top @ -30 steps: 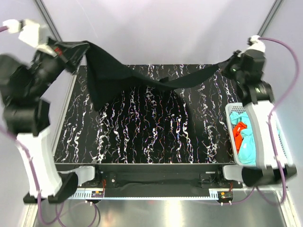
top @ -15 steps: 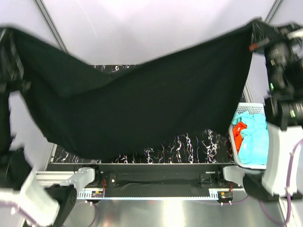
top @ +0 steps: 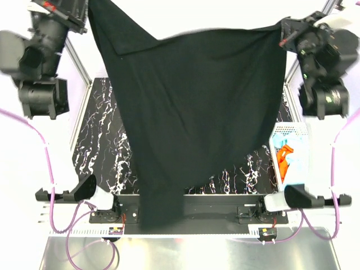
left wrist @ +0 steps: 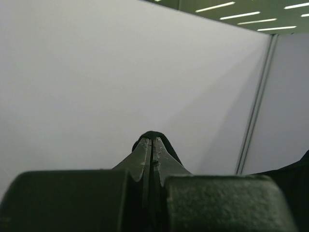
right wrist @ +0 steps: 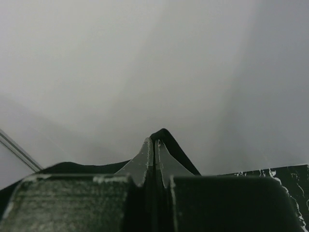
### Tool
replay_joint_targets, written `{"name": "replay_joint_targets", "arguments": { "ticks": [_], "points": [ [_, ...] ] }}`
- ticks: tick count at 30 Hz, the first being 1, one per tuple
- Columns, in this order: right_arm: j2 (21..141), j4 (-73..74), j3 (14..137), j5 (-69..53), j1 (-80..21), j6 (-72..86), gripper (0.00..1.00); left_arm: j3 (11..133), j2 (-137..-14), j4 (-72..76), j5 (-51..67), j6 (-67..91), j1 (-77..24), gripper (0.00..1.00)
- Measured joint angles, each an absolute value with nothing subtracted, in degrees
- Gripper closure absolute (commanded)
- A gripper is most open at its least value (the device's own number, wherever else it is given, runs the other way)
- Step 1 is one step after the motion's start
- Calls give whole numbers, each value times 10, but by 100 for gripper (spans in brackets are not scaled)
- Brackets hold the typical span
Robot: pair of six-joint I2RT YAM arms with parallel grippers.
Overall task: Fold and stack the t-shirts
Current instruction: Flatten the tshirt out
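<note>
Top view: both arms are up high now, with the black t-shirt (top: 191,112) hung between them like a curtain. The left gripper (top: 89,7) is pinched on the top-left corner and the right gripper (top: 284,32) on the top-right. A second ago the same shirt was stretched low across the far side of the table (top: 101,140). Half a second ago it was a wide sheet mid-air. Now the left corner sits higher than the right, and the cloth tapers to a tail over the near table edge and front rail. The bottom hem is blurred, so it looks to be swinging. I read this as the lift-and-shake step before laying it flat, with no fold started. Basket (top: 306,130) at the right edge holds the turquoise ones (top: 297,169) and the orange-red one (top: 284,153), so most of the task is ahead. Left wrist view: the left gripper's fingers (left wrist: 145,157) are pressed together with a nub of black cloth poking out past the tips. Behind that is only wall panel, so the camera is pointing up and away from the table. Right wrist view: same story, right gripper (right wrist: 154,147) clamped tight on a ridge of black cloth, with a sliver of the table at lower right. Risk call: the uneven corner heights could land the shirt skewed, so the corners should be levelled before lowering.
</note>
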State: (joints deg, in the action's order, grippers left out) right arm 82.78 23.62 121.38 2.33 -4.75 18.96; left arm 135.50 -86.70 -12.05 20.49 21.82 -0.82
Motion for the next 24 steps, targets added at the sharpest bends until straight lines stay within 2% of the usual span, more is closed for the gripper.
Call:
{"name": "replay_joint_targets", "arguments": {
  "ticks": [13,18,24],
  "points": [
    [646,190,1146,-8,-48,182,100,1363,-680,-25,225,241,-6,100],
    [608,175,1132,-26,-48,189,100,1291,-584,30,220,241,-6,100],
    [604,164,1142,-27,-61,192,100,1272,-562,67,204,247,-6,100]
  ]
}}
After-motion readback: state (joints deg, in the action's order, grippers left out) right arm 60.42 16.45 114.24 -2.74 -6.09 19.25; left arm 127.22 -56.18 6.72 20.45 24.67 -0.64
